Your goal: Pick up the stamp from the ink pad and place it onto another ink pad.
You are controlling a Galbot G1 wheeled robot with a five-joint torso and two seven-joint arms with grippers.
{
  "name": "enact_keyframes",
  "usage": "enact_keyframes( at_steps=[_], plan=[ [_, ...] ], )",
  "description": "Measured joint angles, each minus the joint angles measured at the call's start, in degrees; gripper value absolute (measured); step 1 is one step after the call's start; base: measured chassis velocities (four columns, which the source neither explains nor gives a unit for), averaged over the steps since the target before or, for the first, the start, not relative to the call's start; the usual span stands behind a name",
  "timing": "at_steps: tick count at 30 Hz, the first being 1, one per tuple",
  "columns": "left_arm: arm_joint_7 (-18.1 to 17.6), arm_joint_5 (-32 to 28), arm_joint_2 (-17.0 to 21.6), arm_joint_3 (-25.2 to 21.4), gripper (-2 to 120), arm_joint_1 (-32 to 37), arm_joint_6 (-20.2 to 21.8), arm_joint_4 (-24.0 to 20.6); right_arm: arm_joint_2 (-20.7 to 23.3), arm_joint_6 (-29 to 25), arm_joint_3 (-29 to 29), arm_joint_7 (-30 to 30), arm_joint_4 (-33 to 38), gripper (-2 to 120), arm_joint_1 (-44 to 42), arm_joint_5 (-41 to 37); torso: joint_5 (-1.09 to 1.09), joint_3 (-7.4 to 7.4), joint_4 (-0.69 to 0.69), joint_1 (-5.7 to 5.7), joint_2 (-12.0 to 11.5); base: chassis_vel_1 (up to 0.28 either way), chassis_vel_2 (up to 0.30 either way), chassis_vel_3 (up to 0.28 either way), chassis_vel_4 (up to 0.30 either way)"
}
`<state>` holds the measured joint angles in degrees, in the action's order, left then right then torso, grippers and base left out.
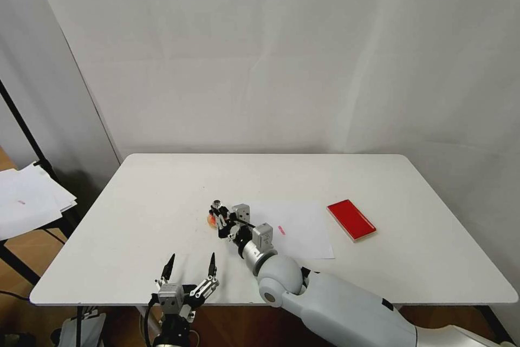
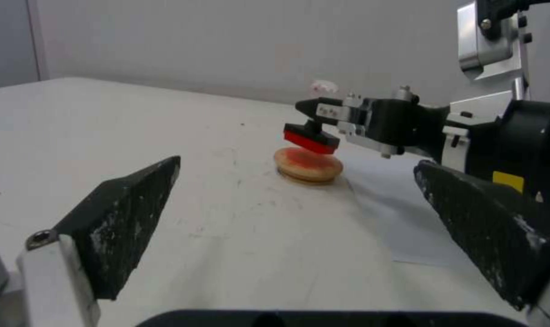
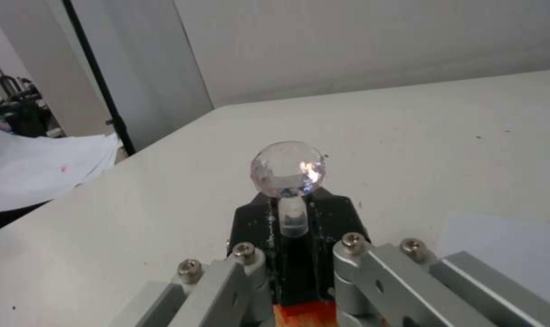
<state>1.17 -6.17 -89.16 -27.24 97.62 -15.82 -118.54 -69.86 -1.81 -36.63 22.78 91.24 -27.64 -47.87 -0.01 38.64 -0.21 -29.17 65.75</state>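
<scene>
Hovering just above the round pad (image 2: 308, 164), the right hand (image 2: 314, 119) grips the stamp (image 2: 310, 138), red pad (image 1: 351, 219) off at three o'clock, only release left.

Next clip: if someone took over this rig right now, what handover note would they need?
Right gripper: jaws shut on the stamp, holding it tilted just above the round ink pad; contact unclear.
Left gripper: open, idle at the table's near edge.
Red rectangular ink pad: bare, to the right.
Done: stamp picked up and carried over.
Left: set it down, release.
</scene>
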Motion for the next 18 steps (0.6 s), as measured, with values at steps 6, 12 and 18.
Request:
enact_keyframes(
  at_steps=[6, 12, 18],
  plan=[
    [0.0, 0.0, 0.0, 0.0, 102, 0.0, 0.0, 0.0, -0.5, 0.03, -0.05, 0.42, -0.5, 10, -0.05, 0.04, 0.0, 0.0, 0.0, 0.0, 0.0, 0.0, 0.0, 0.0, 0.0],
    [0.0, 0.0, 0.0, 0.0, 102, 0.0, 0.0, 0.0, -0.99, 0.04, -0.05, 0.91, -1.15, 31, -0.2, 0.11, 0.0, 0.0, 0.0, 0.0, 0.0, 0.0, 0.0, 0.0, 0.0],
    [0.0, 0.0, 0.0, 0.0, 102, 0.0, 0.0, 0.0, -1.04, 0.06, -0.15, 1.05, -1.33, 52, -0.44, 0.11, 0.0, 0.0, 0.0, 0.0, 0.0, 0.0, 0.0, 0.0, 0.0]
  ],
)
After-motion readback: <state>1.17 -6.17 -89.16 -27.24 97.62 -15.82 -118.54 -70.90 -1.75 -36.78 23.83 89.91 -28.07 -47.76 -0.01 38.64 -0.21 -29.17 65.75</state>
